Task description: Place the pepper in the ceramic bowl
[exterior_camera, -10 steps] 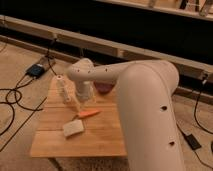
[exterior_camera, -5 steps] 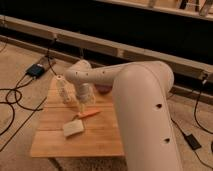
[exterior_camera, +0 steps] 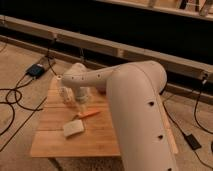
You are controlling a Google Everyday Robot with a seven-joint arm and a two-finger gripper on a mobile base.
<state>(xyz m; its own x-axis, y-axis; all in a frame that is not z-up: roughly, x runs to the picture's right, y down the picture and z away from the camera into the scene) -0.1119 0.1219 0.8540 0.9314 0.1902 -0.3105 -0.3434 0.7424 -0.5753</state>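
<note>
The orange-red pepper (exterior_camera: 89,114) lies on the wooden table (exterior_camera: 105,137) near its middle, pointing right. My gripper (exterior_camera: 82,106) hangs from the big white arm (exterior_camera: 135,95) and points down just above the pepper's left end. The ceramic bowl is hidden behind the arm. I cannot see anything held.
A pale rectangular block (exterior_camera: 73,128) lies in front of the pepper to the left. A long, narrow white object is at the table's left, close beside the gripper. Black cables and a dark box (exterior_camera: 37,70) lie on the floor to the left. A power brick (exterior_camera: 192,141) lies to the right.
The gripper has shifted a little left and come down toward the pepper's left end. The pepper, block and narrow white object have not moved.
</note>
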